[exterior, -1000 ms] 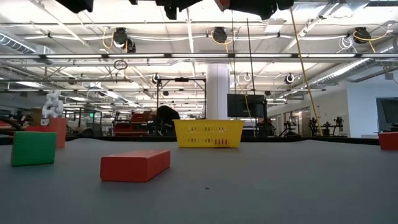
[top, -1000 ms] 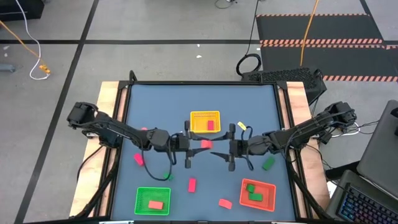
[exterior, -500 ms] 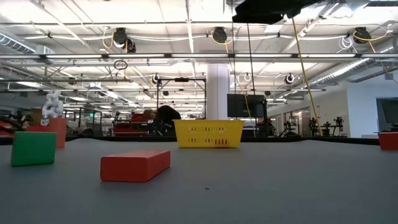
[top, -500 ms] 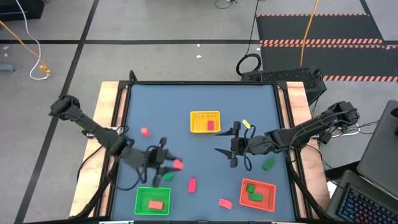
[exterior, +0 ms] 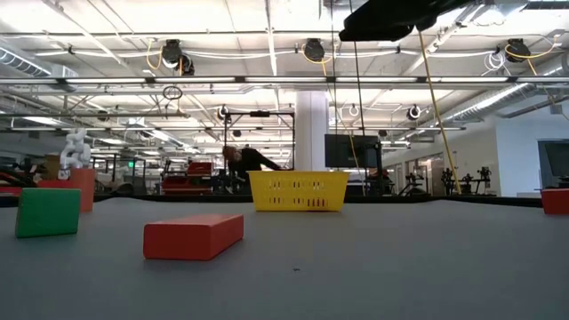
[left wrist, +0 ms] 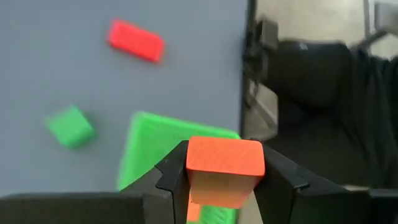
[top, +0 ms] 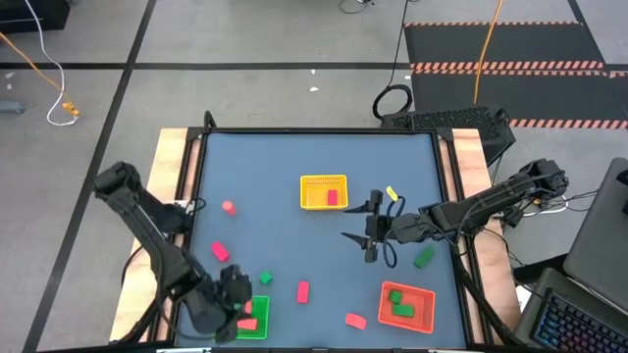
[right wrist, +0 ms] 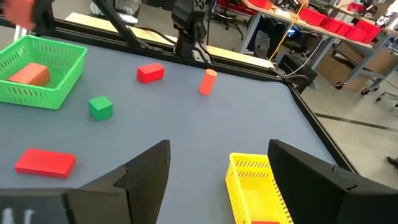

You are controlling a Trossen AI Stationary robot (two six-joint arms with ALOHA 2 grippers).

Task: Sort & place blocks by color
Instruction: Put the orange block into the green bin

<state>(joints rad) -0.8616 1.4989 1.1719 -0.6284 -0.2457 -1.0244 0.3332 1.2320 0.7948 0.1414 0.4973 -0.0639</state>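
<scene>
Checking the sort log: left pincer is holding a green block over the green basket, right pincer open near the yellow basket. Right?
One thing is off: the block in the left pincer is salmon-orange, not green, as the left wrist view shows. The rest holds: it sits over the green basket, and the right pincer is open near the yellow basket.

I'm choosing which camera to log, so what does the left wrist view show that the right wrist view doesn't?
Only the left wrist view clearly shows the left end effector shut on an orange block. Only the right wrist view shows the yellow basket, an orange cylinder and the open right end effector. Both show the green basket, a green cube and a red bar.
</scene>
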